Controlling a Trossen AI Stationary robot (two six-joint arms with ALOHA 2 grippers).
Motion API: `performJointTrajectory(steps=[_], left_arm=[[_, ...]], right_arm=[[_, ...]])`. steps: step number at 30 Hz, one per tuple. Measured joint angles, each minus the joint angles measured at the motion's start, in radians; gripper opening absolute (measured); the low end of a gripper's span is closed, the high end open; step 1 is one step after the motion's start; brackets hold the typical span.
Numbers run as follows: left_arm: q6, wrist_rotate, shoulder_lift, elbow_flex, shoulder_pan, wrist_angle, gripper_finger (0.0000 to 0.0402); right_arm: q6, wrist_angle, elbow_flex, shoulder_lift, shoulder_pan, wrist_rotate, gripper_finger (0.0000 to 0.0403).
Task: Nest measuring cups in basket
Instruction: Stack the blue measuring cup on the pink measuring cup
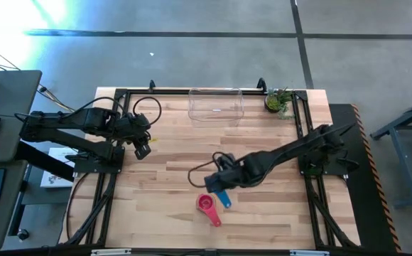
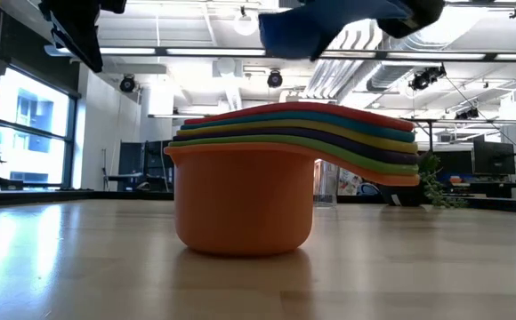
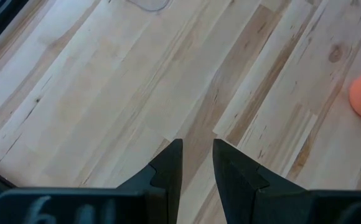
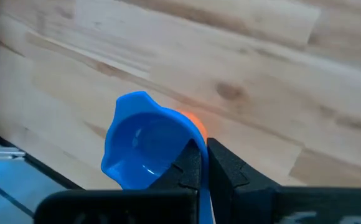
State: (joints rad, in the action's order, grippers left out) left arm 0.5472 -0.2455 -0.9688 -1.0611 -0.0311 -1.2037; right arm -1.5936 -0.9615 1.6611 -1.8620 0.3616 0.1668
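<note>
A stack of nested measuring cups (image 2: 245, 196) stands on its orange outer cup on the table; from above it shows pink-red (image 1: 207, 206). My right gripper (image 1: 219, 182) is just above and beside the stack, shut on a blue measuring cup (image 4: 144, 144) (image 2: 302, 31). The clear basket (image 1: 215, 105) stands at the far edge, nothing showing inside. My left gripper (image 3: 197, 155) hovers over bare wood near the left side (image 1: 143, 146), fingers a narrow gap apart. My right gripper pinches the blue cup between its two fingers at the handle (image 4: 200, 186), right where it joins the bowl's rim. The bowl sticks out ahead of the fingertips. The cup is lifted clear, above the stack, whose orange cup (image 4: 196, 121) shows beneath it.
A small green potted plant (image 1: 278, 101) sits at the far right corner beside the basket. Black frame rails (image 1: 114, 128) run along the table's left and right sides. Bare wood lies between the stack and the basket.
</note>
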Motion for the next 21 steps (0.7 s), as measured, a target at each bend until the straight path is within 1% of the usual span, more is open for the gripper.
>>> performJointTrajectory(steps=[5, 9, 15, 18, 21], left_arm=[[0.000, 0.000, 0.000, 0.000, 0.000, 0.000, 0.0078], [0.000, 0.000, 0.000, 0.000, 0.000, 0.000, 0.0078], [0.000, 0.000, 0.000, 0.000, 0.000, 0.000, 0.0078], [0.000, 0.000, 0.000, 0.000, 0.000, 0.000, 0.0078], [0.000, 0.000, 0.000, 0.000, 0.000, 0.000, 0.0078]], right_arm=[[-0.079, 0.018, 0.000, -0.043, 0.039, -0.025, 0.0000], [-0.115, 0.089, 0.000, -0.067, 0.065, -0.029, 0.0000], [-0.106, 0.251, 0.000, -0.082, 0.078, 0.019, 0.0000], [-0.084, 0.294, 0.001, -0.082, 0.077, 0.039, 0.0000], [-0.081, 0.295, 0.018, -0.082, 0.077, 0.041, 0.0000]])
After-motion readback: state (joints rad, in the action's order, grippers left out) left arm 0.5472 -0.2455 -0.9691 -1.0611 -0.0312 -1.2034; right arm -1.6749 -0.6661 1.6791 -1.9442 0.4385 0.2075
